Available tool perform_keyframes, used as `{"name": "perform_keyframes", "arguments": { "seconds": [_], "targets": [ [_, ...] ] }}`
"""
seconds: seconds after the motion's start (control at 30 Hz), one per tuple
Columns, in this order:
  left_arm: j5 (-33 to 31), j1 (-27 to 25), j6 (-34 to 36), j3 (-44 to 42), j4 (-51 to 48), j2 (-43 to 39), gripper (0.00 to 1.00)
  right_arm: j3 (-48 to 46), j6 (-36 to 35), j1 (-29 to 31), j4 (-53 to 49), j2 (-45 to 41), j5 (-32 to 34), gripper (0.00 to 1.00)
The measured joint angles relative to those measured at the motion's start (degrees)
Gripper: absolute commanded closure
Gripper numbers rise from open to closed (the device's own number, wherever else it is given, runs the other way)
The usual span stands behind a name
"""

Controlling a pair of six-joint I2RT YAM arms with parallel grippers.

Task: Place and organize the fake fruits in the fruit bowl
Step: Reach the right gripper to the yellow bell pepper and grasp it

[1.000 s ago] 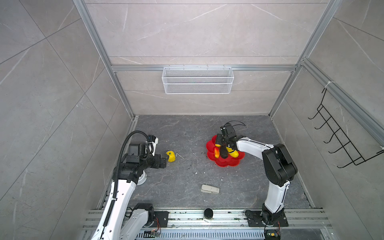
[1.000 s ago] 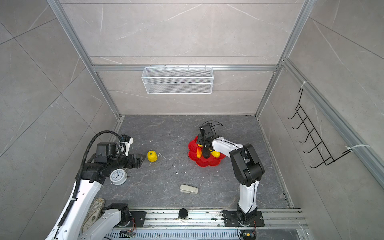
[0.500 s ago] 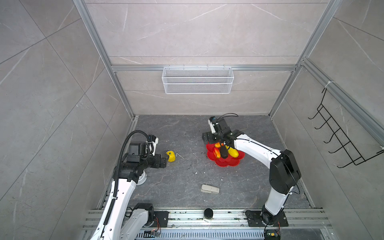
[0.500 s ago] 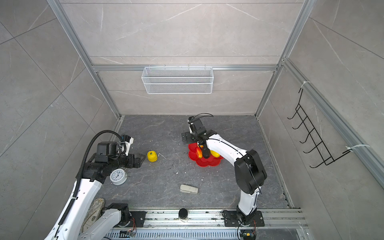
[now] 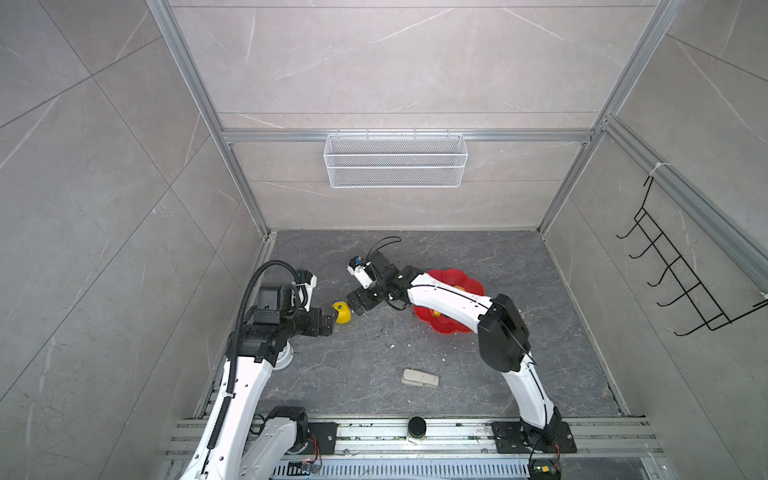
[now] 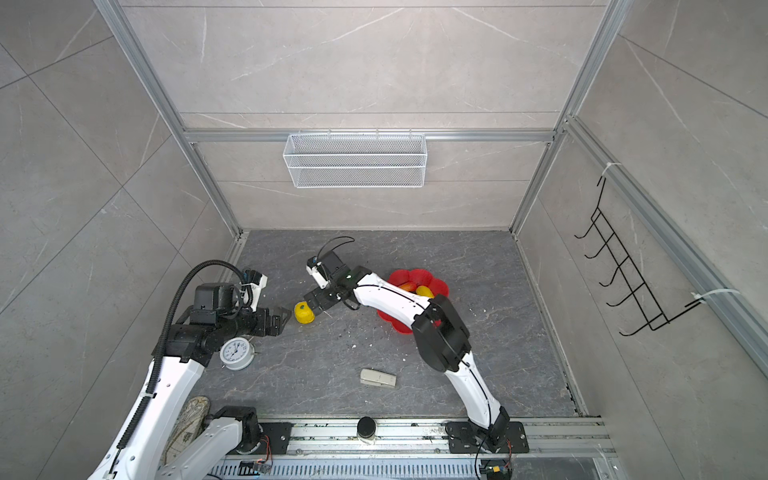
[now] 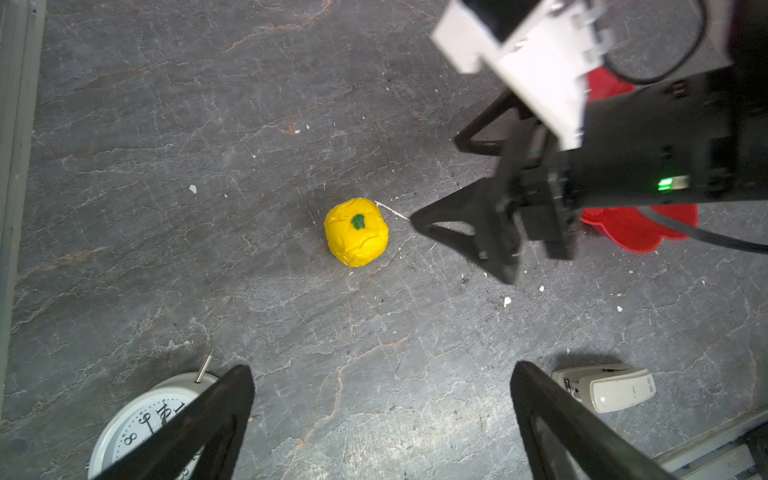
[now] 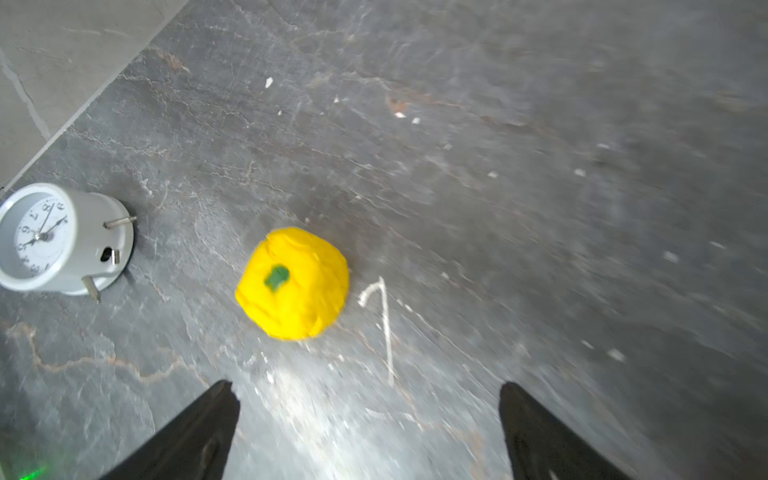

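The bumpy yellow fruit was seen on the counter, stem up, well apart from the fruit bowl. The right fingers, spread wide, were pointed at it from just beside and judged nearer; the left fingers were also held apart.

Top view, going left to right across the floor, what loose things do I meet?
Alarm clock → bumpy yellow fruit → beige block → red fruit bowl.
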Motion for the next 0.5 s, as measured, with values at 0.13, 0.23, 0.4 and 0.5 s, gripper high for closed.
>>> {"name": "perform_keyframes", "arguments": {
  "seconds": [0.13, 0.23, 0.4, 0.5],
  "targets": [
    [-0.04, 0.0, 0.0, -0.02, 0.02, -0.02, 0.0, 14.16, 1.64, 1.29, -5.68, 9.42, -1.84, 0.0],
    [-0.13, 0.0, 0.0, -0.02, 0.02, -0.09, 0.0, 23.52, 2.71, 1.77, -9.86, 15.5, -2.8, 0.0],
    [-0.74, 0.0, 0.0, 0.0, 0.0, -0.2, 0.0, 36.72, 4.35, 2.36, -15.74, 23.85, -2.99, 0.0],
    [-0.9, 0.0, 0.0, 0.0, 0.0, -0.24, 0.0, 40.17, 5.16, 2.62, -17.84, 26.53, -2.95, 0.01]
  ]
}}
